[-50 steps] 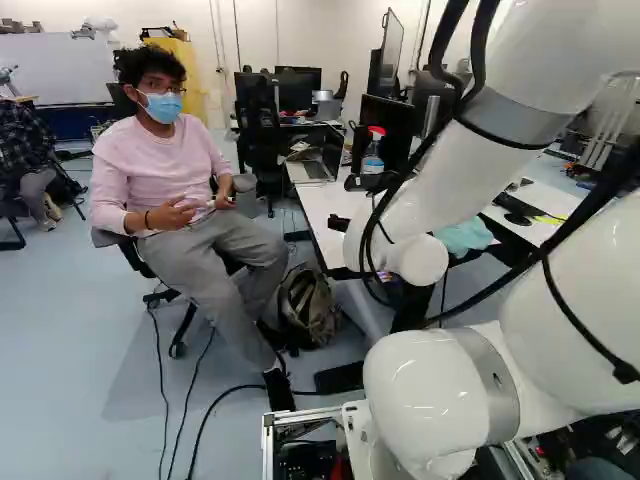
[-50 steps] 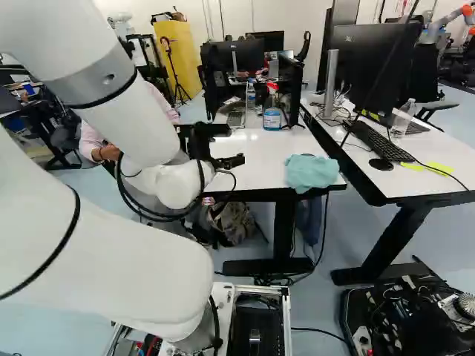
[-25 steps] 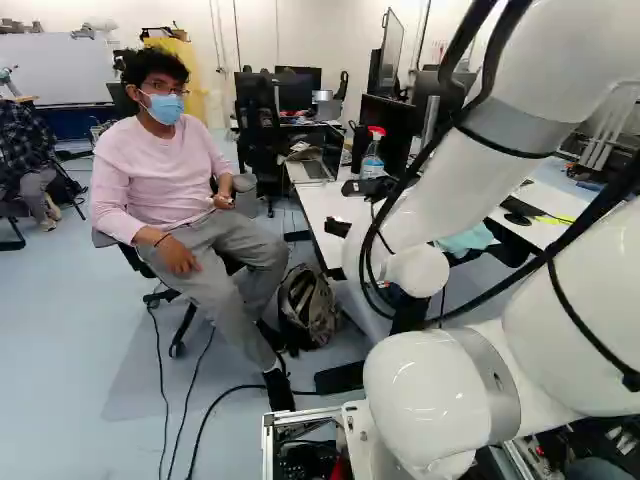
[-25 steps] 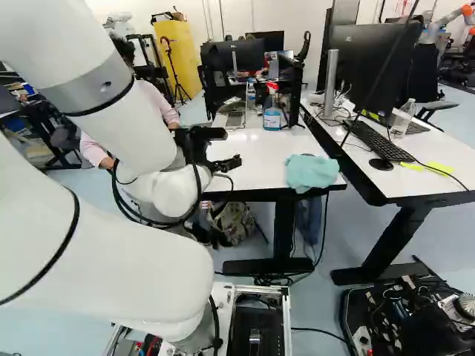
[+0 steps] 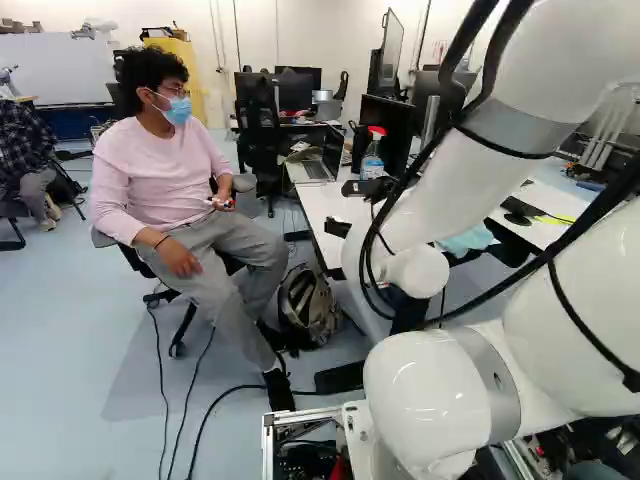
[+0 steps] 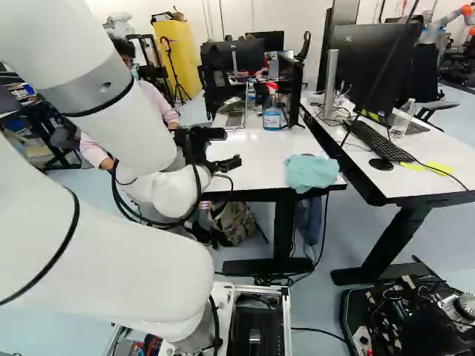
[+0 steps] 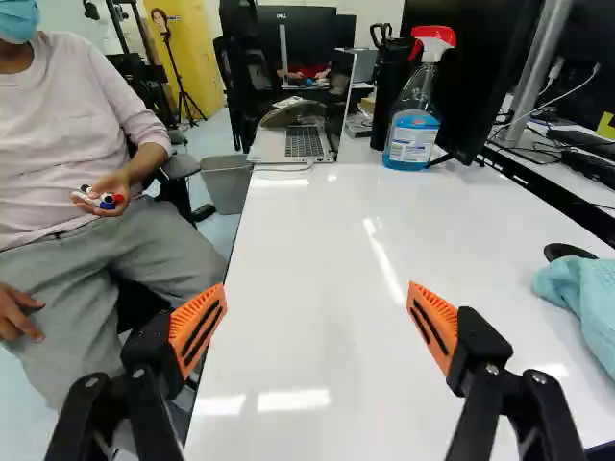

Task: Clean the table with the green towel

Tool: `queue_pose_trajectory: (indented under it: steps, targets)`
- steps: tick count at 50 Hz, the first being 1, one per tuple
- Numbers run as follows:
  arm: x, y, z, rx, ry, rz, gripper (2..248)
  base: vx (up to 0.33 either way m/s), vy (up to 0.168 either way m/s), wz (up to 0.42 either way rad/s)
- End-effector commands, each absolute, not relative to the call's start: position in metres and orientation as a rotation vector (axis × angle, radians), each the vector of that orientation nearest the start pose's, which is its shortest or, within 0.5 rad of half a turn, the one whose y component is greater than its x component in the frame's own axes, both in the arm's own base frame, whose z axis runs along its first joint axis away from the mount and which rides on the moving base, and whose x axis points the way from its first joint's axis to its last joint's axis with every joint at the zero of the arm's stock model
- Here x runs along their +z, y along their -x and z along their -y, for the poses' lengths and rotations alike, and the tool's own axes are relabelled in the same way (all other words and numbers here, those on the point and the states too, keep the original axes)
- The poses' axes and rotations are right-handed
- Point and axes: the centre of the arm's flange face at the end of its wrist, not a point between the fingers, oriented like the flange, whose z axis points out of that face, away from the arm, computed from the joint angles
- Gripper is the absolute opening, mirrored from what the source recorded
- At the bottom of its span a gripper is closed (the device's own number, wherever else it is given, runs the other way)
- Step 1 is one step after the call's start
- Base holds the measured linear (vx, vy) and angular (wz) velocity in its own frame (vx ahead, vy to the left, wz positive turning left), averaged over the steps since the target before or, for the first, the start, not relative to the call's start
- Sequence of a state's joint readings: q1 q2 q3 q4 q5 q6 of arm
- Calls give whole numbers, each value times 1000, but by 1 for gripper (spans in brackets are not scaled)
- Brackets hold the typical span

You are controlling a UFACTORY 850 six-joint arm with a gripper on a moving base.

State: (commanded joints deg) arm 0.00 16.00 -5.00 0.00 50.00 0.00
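In the right base view, with twelve o'clock straight ahead, the desk (image 6: 256,159) bears the towel (image 6: 312,172) at about four o'clock, by its near corner, the spray bottle (image 6: 272,119) toward one and the laptop (image 6: 236,119) at eleven. A second desk (image 6: 423,185) adjoins at three o'clock, carrying the mouse (image 6: 381,165) beside the near end of the keyboard (image 6: 378,139), with sticky notes (image 6: 441,169) at three o'clock from the mouse, and the clear bottle (image 6: 404,119) at one, across the keyboard. The backpack (image 6: 234,222) sits on the floor, at the first desk's seven o'clock.
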Motion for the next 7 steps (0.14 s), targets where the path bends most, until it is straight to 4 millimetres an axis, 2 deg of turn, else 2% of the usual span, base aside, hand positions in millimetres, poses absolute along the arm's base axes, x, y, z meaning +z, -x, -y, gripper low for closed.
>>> queue_pose_trajectory:
  steps: [7]
  targets:
    - [366, -270, 0, -1824, 2558, 0, 247, 0, 0, 0]
